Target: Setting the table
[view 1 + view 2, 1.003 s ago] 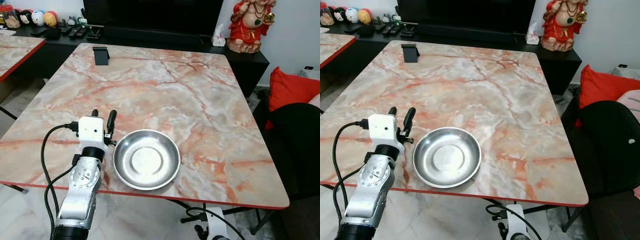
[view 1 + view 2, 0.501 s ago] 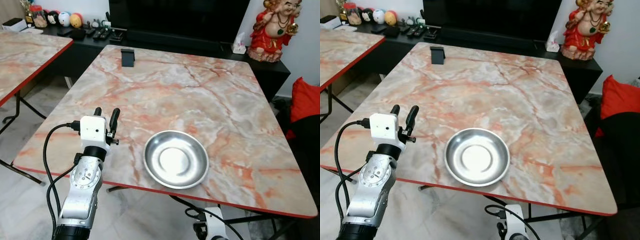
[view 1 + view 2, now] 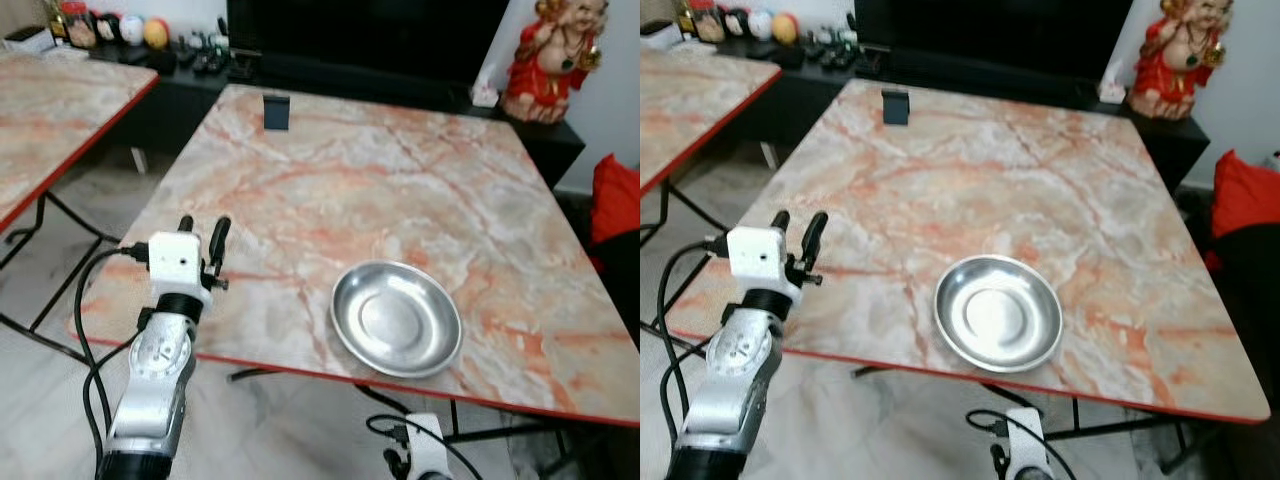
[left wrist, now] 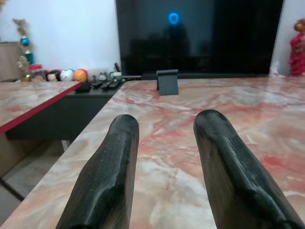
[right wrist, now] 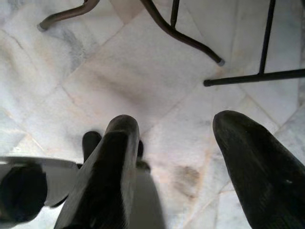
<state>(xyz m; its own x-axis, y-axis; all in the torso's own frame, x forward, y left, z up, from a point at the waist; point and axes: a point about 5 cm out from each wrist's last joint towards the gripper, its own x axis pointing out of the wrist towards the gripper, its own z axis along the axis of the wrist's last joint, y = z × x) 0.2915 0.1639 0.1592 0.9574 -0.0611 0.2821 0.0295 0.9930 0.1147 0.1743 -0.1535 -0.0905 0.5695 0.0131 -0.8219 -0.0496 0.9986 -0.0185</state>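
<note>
- At the table's (image 3: 420, 180) near edge, my left gripper (image 3: 199, 231) hovers open and empty, bowl (image 3: 396, 318) at its 3 o'clock.
- Right gripper (image 5: 190, 157) hangs open, empty.
- Bowl's placed, I reckon; next, fetch another piece.

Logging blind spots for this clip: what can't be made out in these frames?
- Right gripper: the head views cut its arm at the bottom edge.
- Small items on the black cabinet: blurred, too small to identify.
- Red statue: top cropped by the frame.
- Dish: any fine marks blurred.
</note>
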